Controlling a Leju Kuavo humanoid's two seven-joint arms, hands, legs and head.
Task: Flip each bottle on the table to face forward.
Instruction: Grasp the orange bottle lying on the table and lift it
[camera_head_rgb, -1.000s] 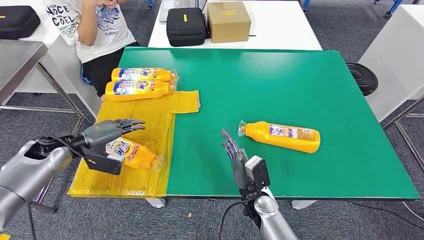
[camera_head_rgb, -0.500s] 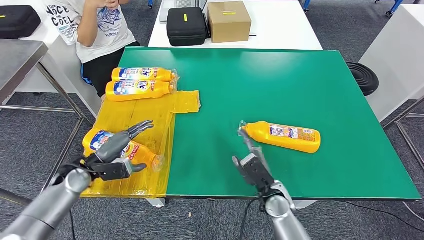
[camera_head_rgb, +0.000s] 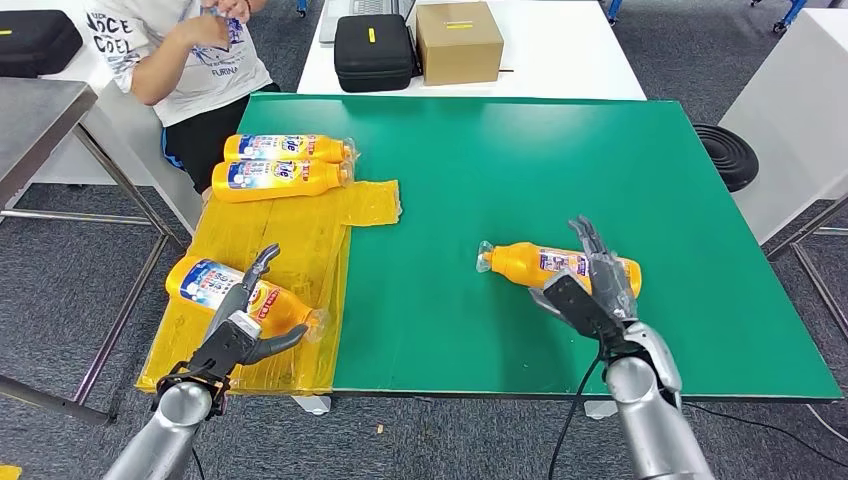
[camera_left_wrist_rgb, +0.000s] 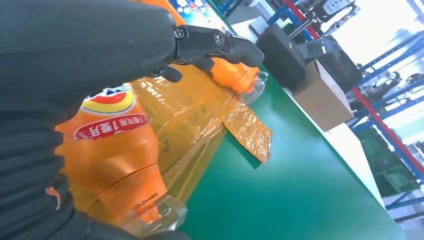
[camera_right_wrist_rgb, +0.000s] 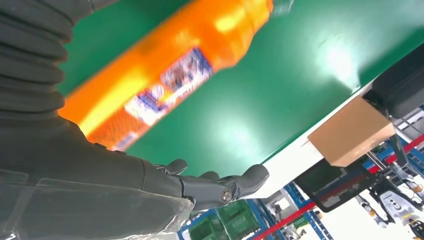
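Note:
An orange bottle (camera_head_rgb: 545, 264) lies on its side on the green table (camera_head_rgb: 500, 170), cap to the left, small-print label up. My right hand (camera_head_rgb: 592, 285) hovers over its thick end, fingers spread and holding nothing; its wrist view shows the bottle (camera_right_wrist_rgb: 165, 85) blurred. Another bottle (camera_head_rgb: 225, 290) lies on the yellow sheet (camera_head_rgb: 290, 235), blue-and-red label up. My left hand (camera_head_rgb: 243, 322) sits at that bottle's near side by the neck, fingers stretched over it without gripping. The left wrist view shows this bottle (camera_left_wrist_rgb: 117, 145) under the fingers (camera_left_wrist_rgb: 220, 42). Two more bottles (camera_head_rgb: 285, 148) (camera_head_rgb: 283, 178) lie at the sheet's far end.
A person (camera_head_rgb: 185, 50) sits at the table's far left corner. A black case (camera_head_rgb: 372, 50) and a cardboard box (camera_head_rgb: 456, 40) stand on the white table behind. A black round object (camera_head_rgb: 725, 155) lies off the right edge.
My right hand has swung right, from near the bottle's cap to over its thick end. My left hand has turned and shifted a little, staying over its bottle.

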